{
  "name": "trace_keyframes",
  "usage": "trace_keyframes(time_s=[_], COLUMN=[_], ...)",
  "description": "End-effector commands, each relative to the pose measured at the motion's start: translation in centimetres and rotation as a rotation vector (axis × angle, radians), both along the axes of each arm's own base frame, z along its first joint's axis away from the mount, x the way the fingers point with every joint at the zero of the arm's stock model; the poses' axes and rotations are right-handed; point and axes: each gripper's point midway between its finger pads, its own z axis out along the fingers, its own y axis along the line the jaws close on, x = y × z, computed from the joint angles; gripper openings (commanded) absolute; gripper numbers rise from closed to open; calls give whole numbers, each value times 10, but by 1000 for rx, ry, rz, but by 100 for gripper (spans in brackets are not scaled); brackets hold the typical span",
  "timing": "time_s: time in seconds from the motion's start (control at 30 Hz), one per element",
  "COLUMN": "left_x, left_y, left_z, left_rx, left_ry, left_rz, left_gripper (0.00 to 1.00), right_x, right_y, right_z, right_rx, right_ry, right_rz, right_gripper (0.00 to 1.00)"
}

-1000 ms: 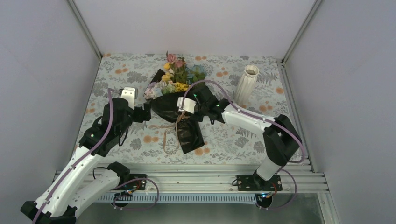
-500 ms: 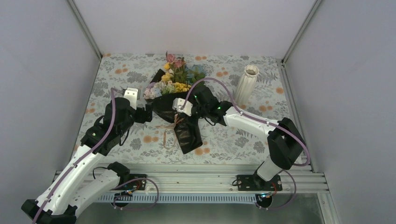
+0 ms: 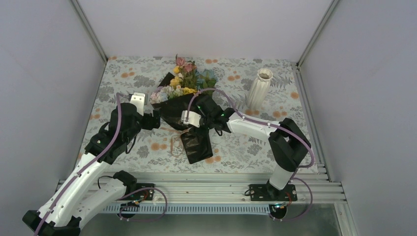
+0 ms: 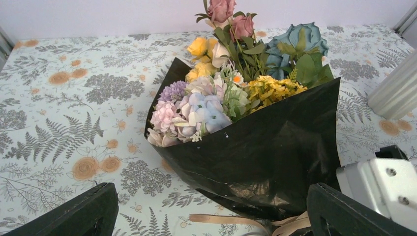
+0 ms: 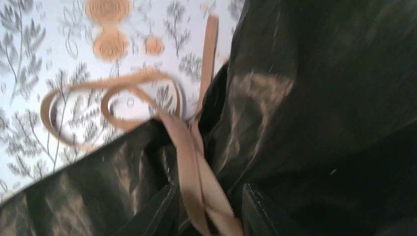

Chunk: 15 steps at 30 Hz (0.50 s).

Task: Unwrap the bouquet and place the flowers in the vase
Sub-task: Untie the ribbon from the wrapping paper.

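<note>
Floral-print tablecloth (image 3: 123,73) covers the table, with plain grey walls on three sides. Locate the bouquet (image 3: 183,96): it lies on its side at the middle of the table, with the blooms toward the far edge and the stem end toward the near edge. The black wrap (image 4: 275,142) is closed around the flowers (image 4: 231,83). A tan ribbon (image 5: 192,162) is tied at the wrap's neck, and its loops trail onto the cloth. The vase (image 3: 259,88) stands upright near the far right corner, apart from the bouquet.

The right gripper (image 5: 209,191) sits at the knot. Its fingers are partly apart with ribbon strands between them; whether they pinch the ribbon cannot be told. The left gripper (image 4: 212,196) is spread wide and holds nothing. It is high above the table, on the side toward the table's left edge.

The step in hand is judged to be untying the ribbon. To do it well:

1. Close the fingers on a ribbon tail only, not on a loop or a fold of the wrap.
2. Draw the tail low along the table, away from the knot.
3. Brace the wrap with the left gripper so that the bouquet does not slide.
</note>
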Motion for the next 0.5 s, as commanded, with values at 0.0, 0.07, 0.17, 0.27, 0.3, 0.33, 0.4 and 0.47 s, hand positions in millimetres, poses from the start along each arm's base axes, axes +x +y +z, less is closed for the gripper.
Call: trace_keyframes(time_s=[0.0,0.07,0.17,0.27,0.3,0.33,0.4,0.47], left_x=[0,0,0,0,0,-1,-1,-1], left_y=[1,1,1,2,2,2,2,2], left_z=[6,6,6,7,7,8,9,9], left_rx=[-17,-16,-13,-14,-15,-16,-17,-19], left_ry=[-26,-27,-28,-31,-33,-36,-38,-40], left_rz=[7,8,8,9,9,7,7,7], left_gripper=[95,95,95,95,95,96,96,95], right_x=[-2,-3,-3,2,3,5,8,13], right_y=[-17,-20,-28,-35,-37,-39,-41,-42], right_z=[-12,-12,-18,-21,-22,-23,-23,-23], right_rx=[-83,-93,-135,-174,-187,-196,-208,-224], right_ry=[-42,-55,-65,-90,-97,-102,-114,-118], right_rz=[39,48,50,27,25,19,6,-14], right_gripper=[34,35,37,37,37,36,35,35])
